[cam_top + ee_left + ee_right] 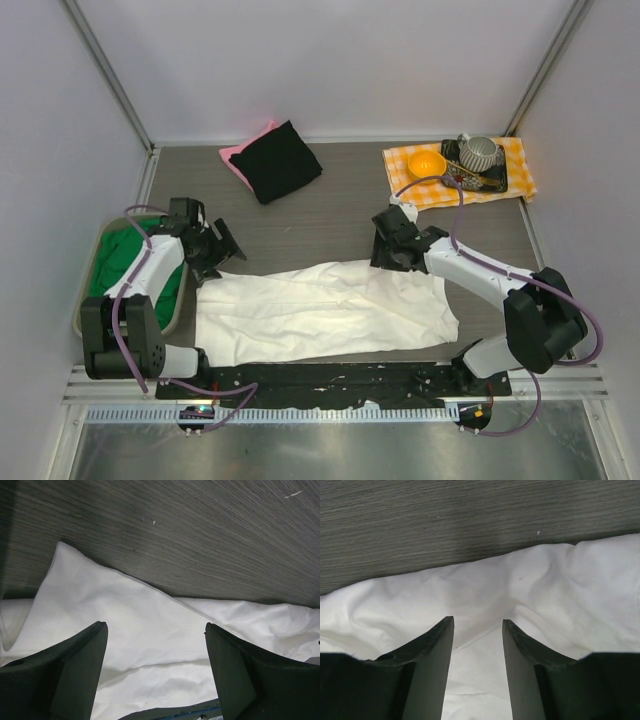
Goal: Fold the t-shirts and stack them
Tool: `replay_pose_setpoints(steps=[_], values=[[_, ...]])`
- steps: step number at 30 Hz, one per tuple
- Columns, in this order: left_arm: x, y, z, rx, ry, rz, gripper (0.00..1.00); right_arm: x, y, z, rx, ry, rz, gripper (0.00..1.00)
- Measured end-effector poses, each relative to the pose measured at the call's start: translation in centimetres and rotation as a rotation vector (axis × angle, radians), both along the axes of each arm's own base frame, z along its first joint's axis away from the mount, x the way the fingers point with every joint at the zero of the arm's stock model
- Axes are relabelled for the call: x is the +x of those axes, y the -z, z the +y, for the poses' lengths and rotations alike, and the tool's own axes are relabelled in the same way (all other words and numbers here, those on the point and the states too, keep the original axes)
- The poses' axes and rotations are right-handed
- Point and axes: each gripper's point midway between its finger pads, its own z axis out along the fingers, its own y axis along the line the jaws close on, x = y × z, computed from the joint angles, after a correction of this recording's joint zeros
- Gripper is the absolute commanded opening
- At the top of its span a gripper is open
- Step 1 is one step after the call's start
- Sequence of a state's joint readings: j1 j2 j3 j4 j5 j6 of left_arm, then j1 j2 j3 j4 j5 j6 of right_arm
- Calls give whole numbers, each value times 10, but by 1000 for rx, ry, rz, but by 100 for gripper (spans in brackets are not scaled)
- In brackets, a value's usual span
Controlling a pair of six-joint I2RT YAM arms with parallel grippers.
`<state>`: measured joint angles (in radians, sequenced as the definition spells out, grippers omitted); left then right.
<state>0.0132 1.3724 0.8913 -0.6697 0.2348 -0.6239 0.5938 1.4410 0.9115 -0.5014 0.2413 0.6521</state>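
White t-shirt lies long axis left-right on bench; left claw wide over far-left corner, right claw narrower (nothing pinched) astride far-right hem.

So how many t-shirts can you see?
4: a white one spread at the front, a black one atop a pink one at the back, a green one in the left bin. More may hide there.
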Motion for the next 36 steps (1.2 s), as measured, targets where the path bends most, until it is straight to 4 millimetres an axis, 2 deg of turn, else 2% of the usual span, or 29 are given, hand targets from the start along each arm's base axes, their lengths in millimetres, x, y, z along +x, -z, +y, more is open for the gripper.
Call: replay_pose_setpoints(steps=[8, 22, 23, 26, 27, 29, 32, 36], values=[[-3, 4, 1, 9, 0, 9, 83, 0, 2, -2, -18, -14, -3, 49], [-3, 3, 1, 9, 1, 8, 83, -13, 26, -13, -69, -12, 59, 46], [-3, 4, 1, 9, 1, 8, 83, -13, 29, -13, -75, -11, 67, 44], [-3, 4, 2, 10, 3, 8, 83, -15, 37, -15, -91, -10, 88, 22], [-3, 4, 2, 10, 4, 8, 83, -15, 40, -15, -95, -10, 93, 10], [-3, 4, 2, 11, 4, 7, 83, -17, 45, -16, -104, -8, 106, 1], [-3, 4, 2, 13, 4, 7, 83, -18, 47, -17, -109, -6, 112, 1], [-3, 4, 2, 16, 8, 7, 83, -20, 39, -18, -110, -8, 96, 1]])
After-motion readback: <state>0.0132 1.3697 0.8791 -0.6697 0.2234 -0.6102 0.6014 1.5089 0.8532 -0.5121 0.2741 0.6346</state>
